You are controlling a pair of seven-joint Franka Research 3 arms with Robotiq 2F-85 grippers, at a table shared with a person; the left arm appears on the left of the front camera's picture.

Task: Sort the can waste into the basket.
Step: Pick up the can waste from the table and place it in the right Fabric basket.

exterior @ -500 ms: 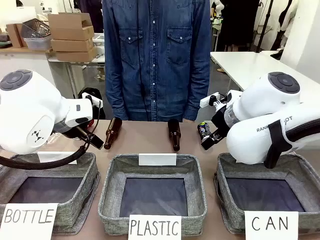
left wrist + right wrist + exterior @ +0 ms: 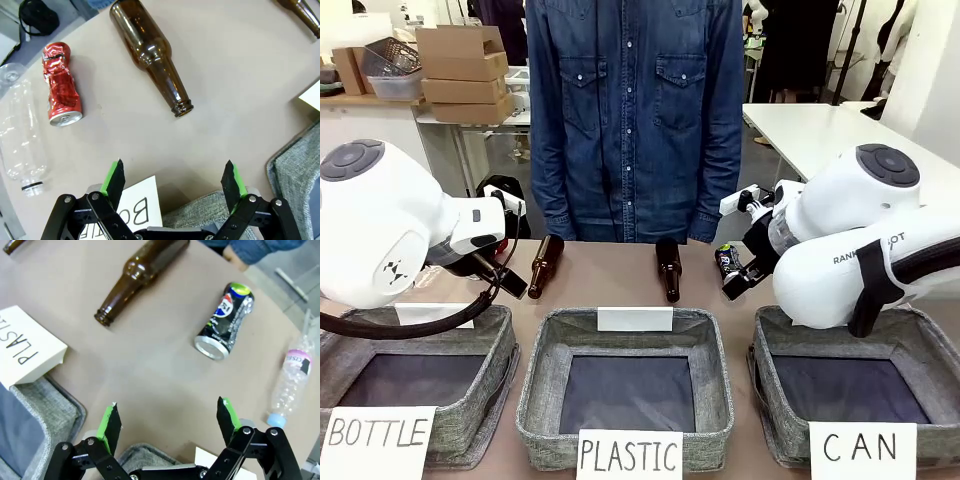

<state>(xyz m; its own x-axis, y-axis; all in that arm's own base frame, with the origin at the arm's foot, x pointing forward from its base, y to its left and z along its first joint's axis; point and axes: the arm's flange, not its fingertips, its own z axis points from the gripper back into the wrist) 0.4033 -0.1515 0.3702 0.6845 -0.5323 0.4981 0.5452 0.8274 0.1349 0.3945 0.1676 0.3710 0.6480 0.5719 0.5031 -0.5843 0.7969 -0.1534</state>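
I see the left gripper (image 2: 175, 162) with its two fingers wide apart and nothing between them, and the right gripper (image 2: 168, 402) is in the same condition. I think both are spread so that either one can go around a can without closing first on something else.

The red can (image 2: 65, 90) lies on its side on the table, crushed in the middle, between a clear bottle (image 2: 22, 135) and a brown bottle (image 2: 145, 40). The dark can (image 2: 227, 320) lies also on its side, between another brown bottle (image 2: 130, 285) and another clear bottle (image 2: 292, 380). Both cans are outside the basket (image 2: 790, 440), whose sign "CAN" (image 2: 863, 446) faces my side, probably for making the sorting easy to read.

The basket stands on the right arm's side, near the dark can, so I judge that this can is the natural one for the right gripper, with a short carry. The red can is on the left arm's side, and its way to the correct basket is longer, across the PLASTIC basket (image 2: 550, 435); perhaps the right arm must reach over for it, or the left arm must carry it across. In my judgement the sorting of cans is at its beginning, and the next move asks for lining up the fingers across a can's body. The dents may make the grip uneven, and a round can could roll against a bottle if I touch it from one side only
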